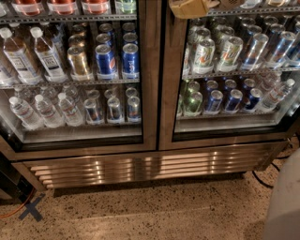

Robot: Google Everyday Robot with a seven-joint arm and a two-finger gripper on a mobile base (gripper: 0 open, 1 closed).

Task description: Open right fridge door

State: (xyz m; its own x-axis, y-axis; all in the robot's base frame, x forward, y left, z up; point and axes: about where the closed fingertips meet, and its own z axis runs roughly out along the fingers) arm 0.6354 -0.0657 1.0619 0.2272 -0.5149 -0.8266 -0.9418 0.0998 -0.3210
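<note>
The right fridge door is a glass pane in a brushed steel frame and stands closed. Behind its glass are shelves of green, silver and blue cans and one water bottle. Its twin, the left door, is also closed and shows water bottles, a gold can and blue cans. My gripper is a tan shape at the top edge of the view. It sits in front of the right door's left frame edge, near the seam between the doors. Most of it is cut off by the frame's top.
A louvred steel grille runs under both doors. The speckled floor has a blue X tape mark and an orange cable at left. A black cable lies at right, beside a white body part.
</note>
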